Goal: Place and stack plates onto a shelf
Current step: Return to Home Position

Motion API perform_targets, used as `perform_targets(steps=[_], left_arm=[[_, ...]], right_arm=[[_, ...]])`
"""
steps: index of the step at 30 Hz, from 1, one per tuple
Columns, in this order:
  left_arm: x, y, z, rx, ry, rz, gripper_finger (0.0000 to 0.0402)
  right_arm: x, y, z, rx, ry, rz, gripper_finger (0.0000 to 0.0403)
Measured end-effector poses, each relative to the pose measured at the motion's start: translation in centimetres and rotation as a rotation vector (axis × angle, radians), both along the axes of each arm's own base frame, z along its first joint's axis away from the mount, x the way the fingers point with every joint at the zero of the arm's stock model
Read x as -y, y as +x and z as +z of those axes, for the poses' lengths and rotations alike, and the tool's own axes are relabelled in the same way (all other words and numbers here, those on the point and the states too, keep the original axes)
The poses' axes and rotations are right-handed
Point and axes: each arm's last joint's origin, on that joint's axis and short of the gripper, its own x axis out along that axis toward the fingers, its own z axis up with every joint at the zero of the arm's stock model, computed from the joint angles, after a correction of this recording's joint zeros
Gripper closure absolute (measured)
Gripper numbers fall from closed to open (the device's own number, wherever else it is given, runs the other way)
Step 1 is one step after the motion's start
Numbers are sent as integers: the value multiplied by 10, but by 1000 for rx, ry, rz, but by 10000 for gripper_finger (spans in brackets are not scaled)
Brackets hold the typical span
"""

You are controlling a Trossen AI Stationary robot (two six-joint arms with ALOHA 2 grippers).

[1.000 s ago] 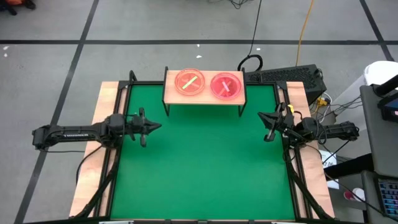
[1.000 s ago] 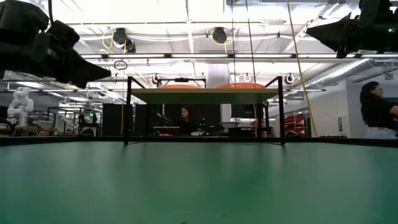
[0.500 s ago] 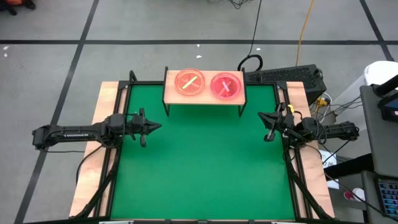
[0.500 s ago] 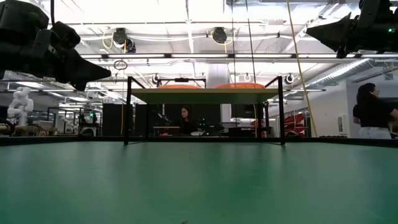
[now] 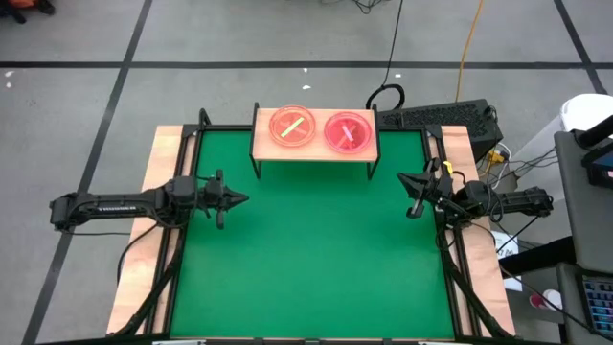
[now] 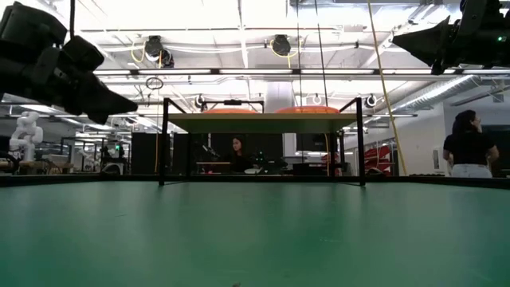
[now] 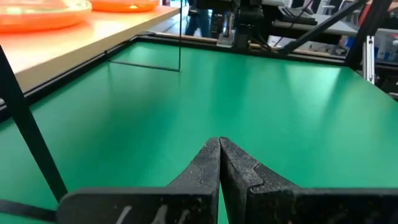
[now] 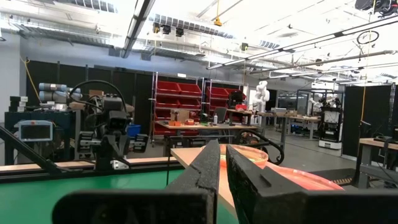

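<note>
The shelf [image 5: 313,146], a light-wood board on black legs, stands at the far middle of the green mat. On it lie orange plates with a yellow stripe [image 5: 292,126] on the left and pink plates with crossed stripes [image 5: 347,131] on the right. How many are in each pile, I cannot tell. They also show in the left wrist view [image 7: 37,15] and the right wrist view [image 8: 298,177]. My left gripper [image 5: 244,198] is shut and empty, above the mat's left side. My right gripper [image 5: 402,177] is shut and empty, above the mat's right side, near the shelf's right legs.
The green mat [image 5: 316,259] lies inside a black frame, with bare wood strips at the table's left and right edges. A big black slab and cables [image 5: 441,117] lie beyond the far right corner. People show in the room behind the table [image 6: 468,143].
My left gripper has drawn back a little toward the table's left edge and dipped slightly, staying shut. A person in the room behind has walked a little.
</note>
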Motion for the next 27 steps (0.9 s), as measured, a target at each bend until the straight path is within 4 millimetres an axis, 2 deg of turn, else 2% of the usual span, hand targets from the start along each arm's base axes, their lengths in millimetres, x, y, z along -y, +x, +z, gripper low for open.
perform_targets(steps=[13, 27], left_arm=[[2, -8, 13, 132, -2, -17, 396], [5, -20, 18, 169, -2, -20, 390]], right_arm=[[0, 0, 0, 0, 0, 0, 387], [0, 0, 0, 0, 0, 0, 387]])
